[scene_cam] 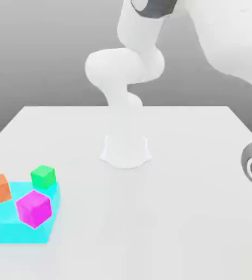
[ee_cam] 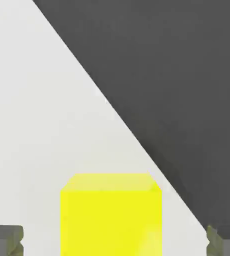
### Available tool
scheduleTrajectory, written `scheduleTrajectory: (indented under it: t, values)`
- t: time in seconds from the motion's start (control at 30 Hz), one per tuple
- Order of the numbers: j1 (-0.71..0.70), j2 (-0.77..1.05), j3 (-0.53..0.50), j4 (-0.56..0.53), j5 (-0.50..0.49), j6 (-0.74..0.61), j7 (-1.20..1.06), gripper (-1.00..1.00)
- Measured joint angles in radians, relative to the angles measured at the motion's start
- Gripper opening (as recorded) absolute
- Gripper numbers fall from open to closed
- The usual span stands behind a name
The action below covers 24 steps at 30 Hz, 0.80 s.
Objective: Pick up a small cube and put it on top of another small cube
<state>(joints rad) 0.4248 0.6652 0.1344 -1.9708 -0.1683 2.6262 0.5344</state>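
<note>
The hand (ee_cam: pixel 115 240) is spread around the small bright-yellow cube (ee_cam: pixel 111 215), fingers not touching it; lifting and stacking remain.

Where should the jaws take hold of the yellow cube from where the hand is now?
Grip the yellow cube across its two opposite side faces, coming straight on along the hand's present line. In the hand view it sits on the white table squarely between the two fingertips, with a gap on each side, so its flat parallel sides suit a centered pinch, probably without turning the wrist.
</note>
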Motion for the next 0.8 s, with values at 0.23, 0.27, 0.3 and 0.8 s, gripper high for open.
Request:
scheduleTrajectory:
  t: [0.23,0.27,0.3,0.8]
  values:
    - [-0.003,-0.027,0.005,-0.007,0.008,-0.021,-0.006,-1.0]
    - [-0.007,-0.057,0.01,-0.015,0.014,-0.044,-0.01,-1.0]
    - [-0.009,-0.091,0.014,-0.023,0.024,-0.068,-0.017,-1.0]
    - [-0.379,-0.628,-0.282,-0.437,-0.019,-0.167,-0.133,-1.0]
